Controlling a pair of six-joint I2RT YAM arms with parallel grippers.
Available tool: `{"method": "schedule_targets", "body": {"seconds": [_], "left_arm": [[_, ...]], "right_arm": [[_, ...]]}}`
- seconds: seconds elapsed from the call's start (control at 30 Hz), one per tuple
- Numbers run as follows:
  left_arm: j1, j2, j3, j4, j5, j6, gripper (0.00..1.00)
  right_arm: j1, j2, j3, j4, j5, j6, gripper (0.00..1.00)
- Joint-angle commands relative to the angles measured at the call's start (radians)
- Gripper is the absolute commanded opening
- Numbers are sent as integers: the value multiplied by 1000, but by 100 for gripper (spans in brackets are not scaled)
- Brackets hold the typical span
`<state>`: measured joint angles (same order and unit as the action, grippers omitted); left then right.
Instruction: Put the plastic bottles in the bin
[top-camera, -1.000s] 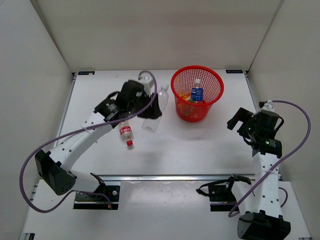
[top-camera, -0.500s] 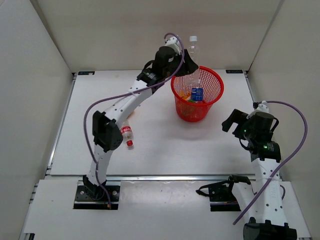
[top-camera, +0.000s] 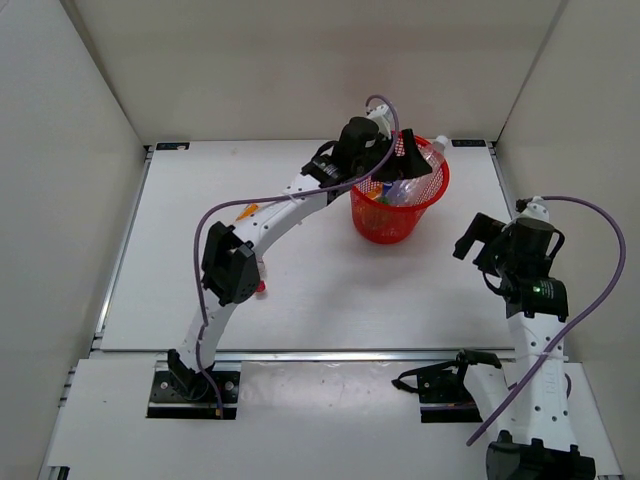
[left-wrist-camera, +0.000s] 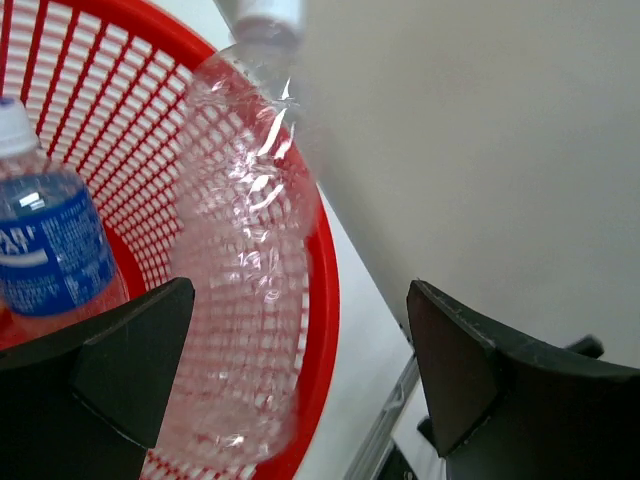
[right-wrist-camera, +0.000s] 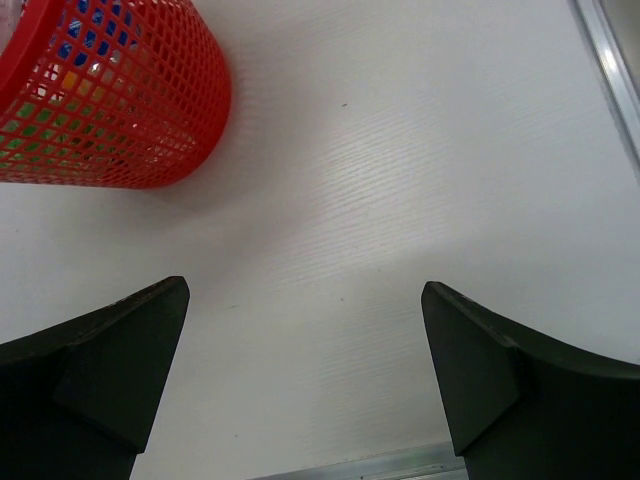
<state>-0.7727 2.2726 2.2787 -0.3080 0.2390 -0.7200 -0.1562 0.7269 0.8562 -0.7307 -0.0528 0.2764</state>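
Plain clear plastic bottle (left-wrist-camera: 240, 260): lodged inside the round red plastic mesh bin (left-wrist-camera: 322, 300), neck leaned over the rim. Left gripper (left-wrist-camera: 300, 290) fingers are spread and empty; right gripper (right-wrist-camera: 305, 290) fingers are likewise parted, holding nothing. Risk: the bottle could be tipped out if brushed on withdrawal.

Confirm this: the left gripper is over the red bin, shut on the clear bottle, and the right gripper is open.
One error: the left gripper is open, not shut on the clear bottle. The left wrist view shows its jaws wide apart and the bottle leaning loose inside the bin. The rest stands.
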Motion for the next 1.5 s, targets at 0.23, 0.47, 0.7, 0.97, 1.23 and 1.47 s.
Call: {"method": "schedule_targets", "body": {"seconds": [0.23,0.47,0.7,0.97,1.23,1.47], "left_arm": [[27,-619,-542,-90,-176,163,98],[137,-1048,-957,-389,-466,162,99],[337,-1399,-1277,-713,-563,53,98],[374,-1619,-1294,-1052,-667,-67,98],[337,-1665,-1251,-1054,-659,-76,99],[319,-1624,-1199,-1053,-716,-39,99]], "right_arm": [[114,49,175,56,33,-59,100],[615,188,273,161,172,-85,100],[994,525,437,232,133,-108,99],[1133,1055,769,292,59,-102,99],[1132,1446,1067,292,122,-20,99],[1146,1560,1060,336,153,26,95]]}}
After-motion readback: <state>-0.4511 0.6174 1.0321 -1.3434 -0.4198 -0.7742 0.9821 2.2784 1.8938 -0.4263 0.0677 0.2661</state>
